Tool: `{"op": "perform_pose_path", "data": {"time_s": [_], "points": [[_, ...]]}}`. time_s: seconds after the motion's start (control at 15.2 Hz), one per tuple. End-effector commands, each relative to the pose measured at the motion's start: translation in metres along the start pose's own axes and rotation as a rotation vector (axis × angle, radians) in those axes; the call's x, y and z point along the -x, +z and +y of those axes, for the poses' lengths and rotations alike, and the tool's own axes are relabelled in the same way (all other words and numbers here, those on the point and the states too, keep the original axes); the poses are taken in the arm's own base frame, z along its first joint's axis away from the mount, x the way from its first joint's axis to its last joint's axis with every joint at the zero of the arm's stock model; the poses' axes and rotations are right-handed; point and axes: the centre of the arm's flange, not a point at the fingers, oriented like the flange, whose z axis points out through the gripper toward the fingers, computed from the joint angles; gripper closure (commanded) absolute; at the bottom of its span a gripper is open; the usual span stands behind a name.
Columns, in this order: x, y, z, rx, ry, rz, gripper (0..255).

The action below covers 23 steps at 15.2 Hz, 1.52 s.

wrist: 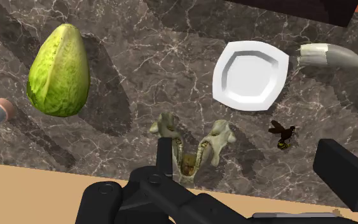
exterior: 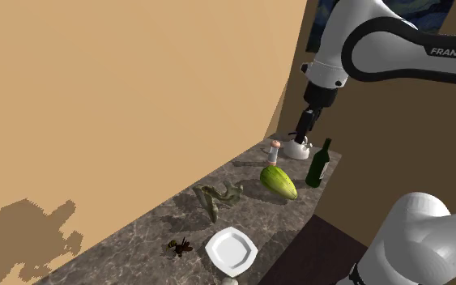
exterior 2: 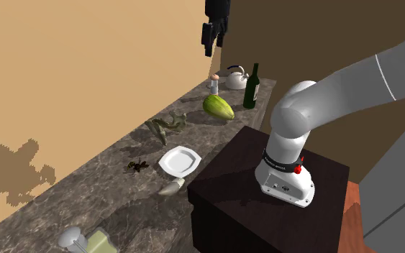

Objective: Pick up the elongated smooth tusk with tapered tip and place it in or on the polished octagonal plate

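**A:** If you read the marble counter (exterior 2: 107, 201) from the second exterior view's left, what comes first?

**B:** A pale cup or jug, a small dark insect (exterior 2: 137, 166), then the pale tusk (exterior 2: 170, 187), lying flat near the counter's front edge, beside the dark stand (exterior 2: 229, 187). The white octagonal plate (exterior 2: 178, 160) sits just beyond it, near but not touching.

**A:** And further along, rightward?

**B:** A greenish bone piece (exterior 2: 166, 128), a green fruit (exterior 2: 219, 106), and the gripper (exterior 2: 214, 44). It hangs high over the middle of the counter, near the bone piece. Its fingers stand apart and hold nothing.

**A:** So the tusk is well apart from the claw?

**B:** Yes, it lies back along the counter, past the plate. In the wrist view its long axis runs roughly along the counter. The blunt end faces the plate and the tapered tip points away.

**A:** What does the next move need?

**B:** I judge a travel over the plate to the tusk, then a descent. The fingers should be turned to close across its narrow width.
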Motion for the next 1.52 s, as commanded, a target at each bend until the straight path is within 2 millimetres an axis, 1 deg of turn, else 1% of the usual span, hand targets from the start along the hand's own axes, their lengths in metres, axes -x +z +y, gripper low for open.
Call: {"op": "perform_pose_path", "data": {"time_s": [0.0, 0.4, 0.73, 1.12, 1.45], "points": [[0.0, 0.0, 0.0, 0.0, 0.0, 0.0, 0], [-0.025, 0.062, -0.039, -0.02, -0.182, 0.008, 0], [-0.041, 0.113, -0.075, -0.037, -0.334, 0.014, 0], [-0.052, 0.172, -0.123, -0.057, -0.516, 0.022, 0], [-0.055, 0.222, -0.164, -0.073, -0.667, 0.029, 0]]}}
